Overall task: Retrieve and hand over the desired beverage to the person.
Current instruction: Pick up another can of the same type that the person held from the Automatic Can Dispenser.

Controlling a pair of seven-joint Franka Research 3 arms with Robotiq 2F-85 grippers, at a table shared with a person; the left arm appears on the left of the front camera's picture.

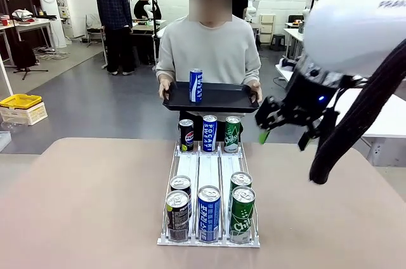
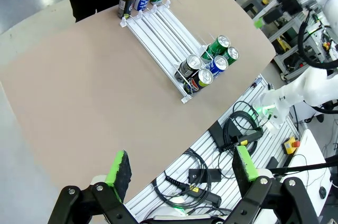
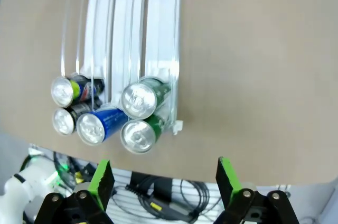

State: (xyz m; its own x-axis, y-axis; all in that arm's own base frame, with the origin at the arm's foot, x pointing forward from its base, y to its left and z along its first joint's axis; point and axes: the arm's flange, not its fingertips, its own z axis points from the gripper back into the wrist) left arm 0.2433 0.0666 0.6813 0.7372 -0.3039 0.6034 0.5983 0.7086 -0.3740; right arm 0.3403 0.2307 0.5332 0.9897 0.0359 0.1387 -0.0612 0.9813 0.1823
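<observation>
- I am seeing the left end effector (image 2: 182, 167) and right end effector (image 3: 163, 174) gaping wide, both empty.
- The person (image 1: 212, 50) is holding a tray (image 1: 225, 99) bearing a blue can (image 1: 196, 85).

White arm (image 1: 355, 28), black gripper (image 3: 163, 177), green pads (image 3: 227, 174)

Glossy metal cans (image 1: 209, 213), clear plastic rack (image 1: 209, 170), matt tabletop (image 1: 82, 205)

The person (image 1: 209, 50) wears a light grey top; tray (image 1: 223, 98) black, its can (image 1: 196, 85) blue with white lettering; counter (image 1: 82, 205) beige; rack (image 1: 209, 170) clear.
</observation>
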